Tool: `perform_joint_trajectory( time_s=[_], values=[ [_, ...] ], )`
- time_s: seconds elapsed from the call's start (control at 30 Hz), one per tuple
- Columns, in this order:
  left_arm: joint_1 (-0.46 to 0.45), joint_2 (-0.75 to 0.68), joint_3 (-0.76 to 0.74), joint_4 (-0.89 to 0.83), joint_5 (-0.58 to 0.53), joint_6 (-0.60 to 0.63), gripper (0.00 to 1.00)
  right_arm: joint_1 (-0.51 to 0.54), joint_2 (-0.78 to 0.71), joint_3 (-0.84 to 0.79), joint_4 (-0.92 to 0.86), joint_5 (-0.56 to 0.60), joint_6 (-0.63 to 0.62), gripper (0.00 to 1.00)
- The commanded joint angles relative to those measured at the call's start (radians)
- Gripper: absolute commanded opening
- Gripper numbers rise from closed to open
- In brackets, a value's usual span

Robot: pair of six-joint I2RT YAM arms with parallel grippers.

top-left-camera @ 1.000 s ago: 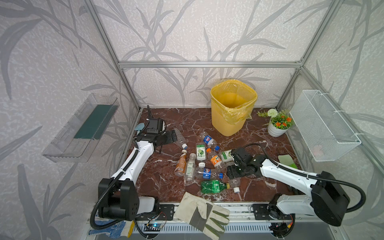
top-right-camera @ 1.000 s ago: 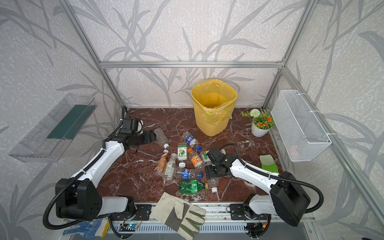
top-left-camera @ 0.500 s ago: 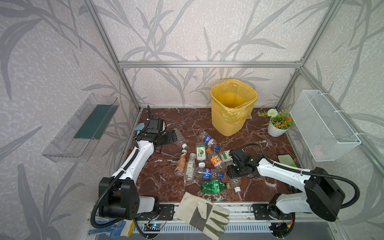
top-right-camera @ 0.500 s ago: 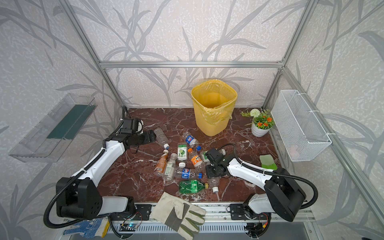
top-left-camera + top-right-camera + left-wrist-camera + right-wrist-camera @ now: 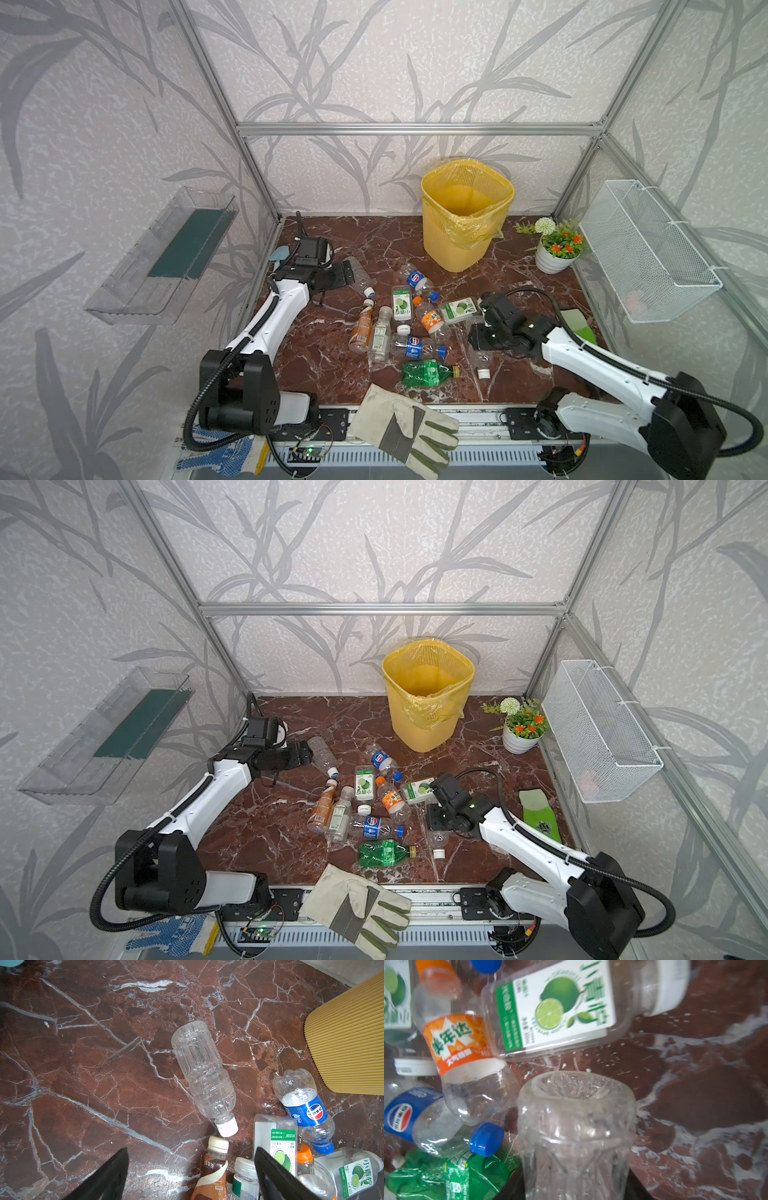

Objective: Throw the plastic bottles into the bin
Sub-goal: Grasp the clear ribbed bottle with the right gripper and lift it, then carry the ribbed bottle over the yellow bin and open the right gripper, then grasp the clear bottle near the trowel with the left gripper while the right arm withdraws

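The fingers of the right gripper (image 5: 477, 343) are gripping a clear bottle (image 5: 575, 1126) around its body. In the right wrist view the bottle is filling the gap between them, with its base tipped up toward the camera. In both top views this bottle is lying low over the marble floor (image 5: 374, 241) at the right edge of the pile, white cap toward the front rail. Whether it is clear of the floor cannot be told.

The fingers of the left gripper (image 5: 191, 1150) are standing wide apart and holding nothing. That gripper is hovering just beside a ribbed bottle (image 5: 203, 1076) at the left of the pile.

The bin (image 5: 453, 249) is standing upright at the back, well apart from the held bottle. No bottle is showing inside it.

Judged step: lift and carry to the bin.

1. Grip firmly but no harder. The wall looks thin and is likely to buckle or squirt out.
2. Raise straight up first. A lime-label bottle (image 5: 556, 1007) is lying just beyond the base, and an orange-label bottle (image 5: 460, 1043) is lying just beside it. A sideways drag would probably scatter both.
3. Carry above the bin rim, not at it.
4. Release only when the whole bottle is over the opening.
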Motion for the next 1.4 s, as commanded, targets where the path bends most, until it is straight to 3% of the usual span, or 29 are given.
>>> perform_joint_trajectory(
  time_s=[0.0,0.13,0.27,0.4,0.5,0.63,0.73,0.77,0.83,0.87,0.9,0.93,1.03,1.1,1.37],
  values=[
    [0.005,0.004,0.023,-0.019,-0.001,0.007,0.94,-0.12,-0.163,-0.061,-0.003,0.017,0.064,0.51],
    [0.006,0.009,0.022,-0.019,-0.001,0.006,0.94,-0.393,-0.328,-0.108,-0.01,-0.095,0.076,0.52],
    [0.006,0.016,0.021,-0.016,0.005,0.003,0.94,-0.613,-0.361,-0.181,0.044,-0.231,0.11,0.52],
    [0.006,0.025,0.022,-0.02,-0.004,0.003,0.94,-0.713,-0.249,-0.24,0.219,-0.376,0.148,0.52],
    [0.005,0.02,0.02,-0.019,-0.012,0.002,0.94,-0.715,-0.195,-0.166,0.288,-0.363,0.116,0.52],
    [0.005,0.026,0.023,-0.01,-0.007,-0.006,0.94,-0.712,-0.109,0.069,0.467,-0.376,0.204,0.52],
    [0.006,0.033,0.023,-0.002,0.01,-0.021,0.94,-0.681,0.054,0.409,0.616,-0.466,0.346,0.51],
    [0.006,0.033,0.022,0.0,0.013,-0.026,0.94,-0.66,0.128,0.562,0.635,-0.493,0.374,0.56],
    [0.006,0.029,0.016,0.008,0.013,-0.039,0.94,-0.632,0.263,0.814,0.602,-0.554,0.378,0.76],
    [0.006,0.026,0.012,0.012,0.012,-0.046,0.94,-0.626,0.323,0.897,0.568,-0.576,0.365,0.93],
    [0.006,0.022,0.005,0.017,0.013,-0.052,0.94,-0.622,0.371,0.953,0.54,-0.574,0.343,0.99],
    [0.006,0.02,0.0,0.024,0.012,-0.058,0.94,-0.622,0.398,0.973,0.502,-0.571,0.33,0.99],
    [0.006,0.029,-0.007,0.031,0.003,-0.079,0.95,-0.623,0.4,0.839,0.542,-0.604,0.32,0.99],
    [0.006,0.038,-0.013,0.032,0.008,-0.102,0.95,-0.635,0.347,0.708,0.519,-0.563,0.266,0.99],
    [0.0,0.038,-0.059,0.103,0.023,-0.197,0.97,-0.751,0.129,0.438,0.409,-0.509,0.114,0.99]
  ],
)
